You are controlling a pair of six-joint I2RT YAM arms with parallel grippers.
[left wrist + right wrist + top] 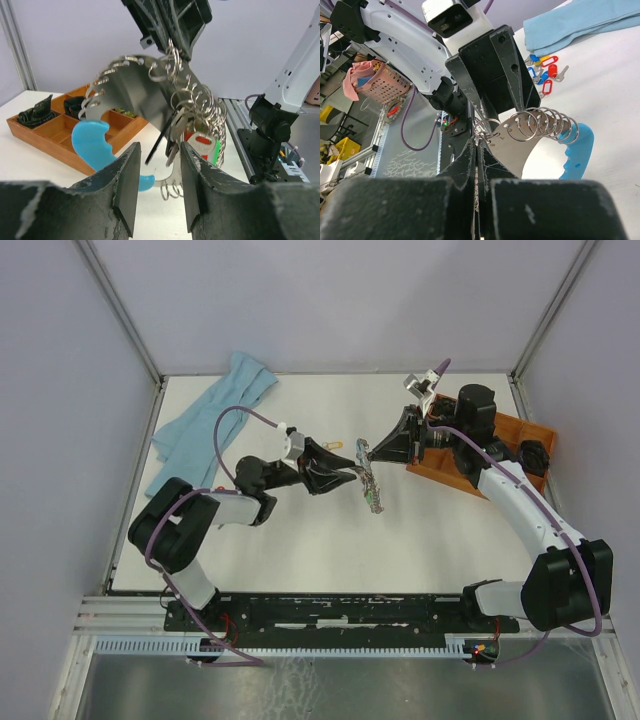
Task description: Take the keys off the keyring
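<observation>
Hanging over the white table [300, 550], the keyring [372, 488] runs lengthwise toward the near edge, right gripper [366, 453] clamped on its far end, left gripper [352, 476] fingers narrowly apart around it, grip unclear, pale walls [350, 300] around.

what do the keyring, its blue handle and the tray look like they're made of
keyring: looks like bare steel, silvery plate and rings with sharp glints.
handle: probably plastic, an even light blue with smooth moulded curves.
tray: seems to be wood, matte orange-brown, with thin board-like dividers.
</observation>
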